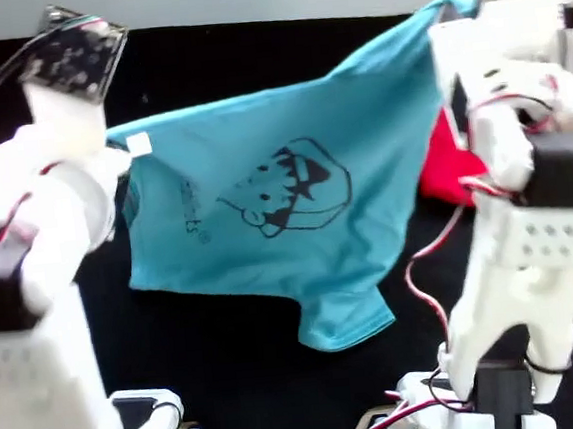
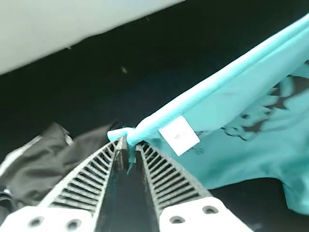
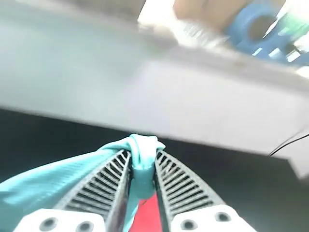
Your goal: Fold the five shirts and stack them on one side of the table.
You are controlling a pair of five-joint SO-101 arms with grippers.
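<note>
A teal shirt (image 1: 286, 204) with a dark face print hangs stretched in the air between the two arms, above the black table (image 1: 228, 350). My left gripper (image 2: 128, 145) is shut on its hem corner beside a white label (image 2: 178, 135). My right gripper (image 3: 142, 157) is shut on a bunched corner of the teal shirt (image 3: 142, 145), held higher up at the right of the high view. A sleeve dangles from the lower edge (image 1: 341, 325).
A red shirt (image 1: 448, 165) lies crumpled on the table behind the right arm. A dark grey garment (image 2: 43, 162) lies bunched below my left gripper. A pale wall (image 3: 145, 92) runs behind the table's far edge.
</note>
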